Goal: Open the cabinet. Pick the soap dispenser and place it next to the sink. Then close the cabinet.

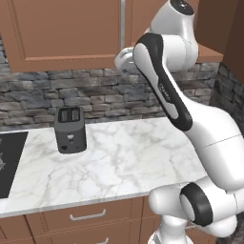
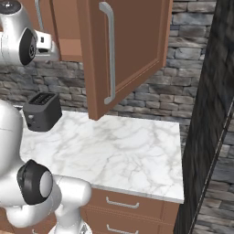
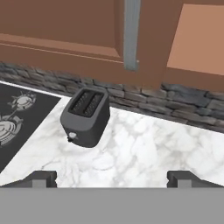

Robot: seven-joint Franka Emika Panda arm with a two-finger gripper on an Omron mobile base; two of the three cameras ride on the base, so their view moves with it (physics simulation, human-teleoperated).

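Note:
The cabinet (image 2: 137, 50) hangs over the counter with its right door swung wide open, the long silver handle (image 2: 109, 55) facing the room. Its left door (image 1: 62, 33) is shut. In the hand view that door's handle (image 3: 131, 35) hangs straight ahead, and the paler inside of the cabinet (image 3: 197, 39) opens to its right. My gripper (image 3: 112, 179) is open and holds nothing, up at the level of the cabinet's lower edge in front of the left door. My hand (image 2: 45, 43) sits just left of the open door. The soap dispenser and the sink are out of view.
A dark grey toaster (image 1: 70, 129) stands on the white marble counter (image 1: 128, 157) against the stone backsplash. A black cooktop (image 1: 9, 162) lies at the counter's left end. Drawers (image 2: 123, 203) run below the front edge. A dark tall wall (image 2: 210, 114) bounds the right side.

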